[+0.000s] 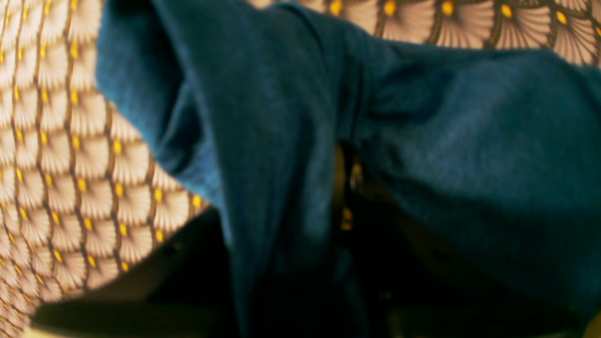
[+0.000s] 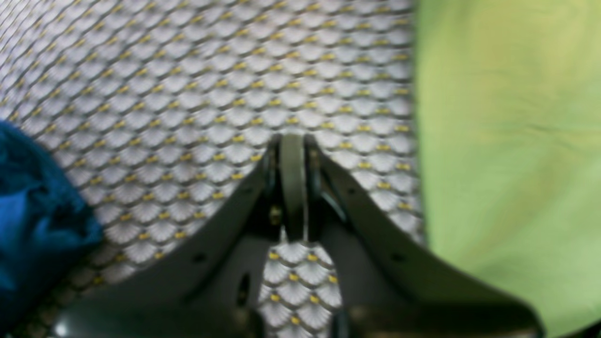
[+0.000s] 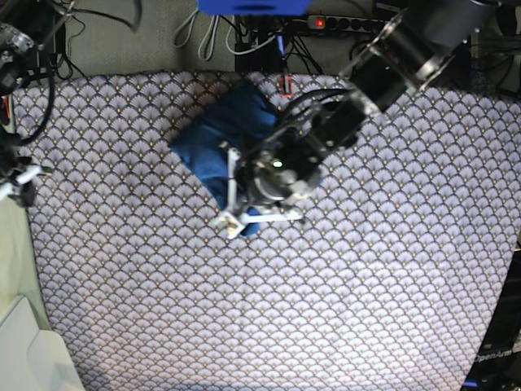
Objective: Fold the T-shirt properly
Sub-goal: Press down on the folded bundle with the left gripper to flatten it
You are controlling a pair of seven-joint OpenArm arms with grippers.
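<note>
The blue T-shirt (image 3: 216,130) lies bunched in a rough fold on the scallop-patterned tablecloth (image 3: 326,309), toward the back middle. My left gripper (image 3: 237,221) reaches in from the back right and sits at the shirt's near corner, shut on a fold of it. In the left wrist view, the T-shirt (image 1: 469,155) drapes over and hides most of the left gripper (image 1: 345,197). My right gripper (image 2: 293,188) is shut with nothing in it, hovering over bare tablecloth (image 2: 188,84) at the table's left edge. A patch of blue T-shirt (image 2: 28,216) shows at that view's left.
A green surface (image 2: 507,164) borders the tablecloth beside the right gripper. Cables and a power strip (image 3: 342,23) run along the back edge. A white container (image 3: 24,350) sits off the front left corner. The right arm (image 3: 16,175) stands at the left edge.
</note>
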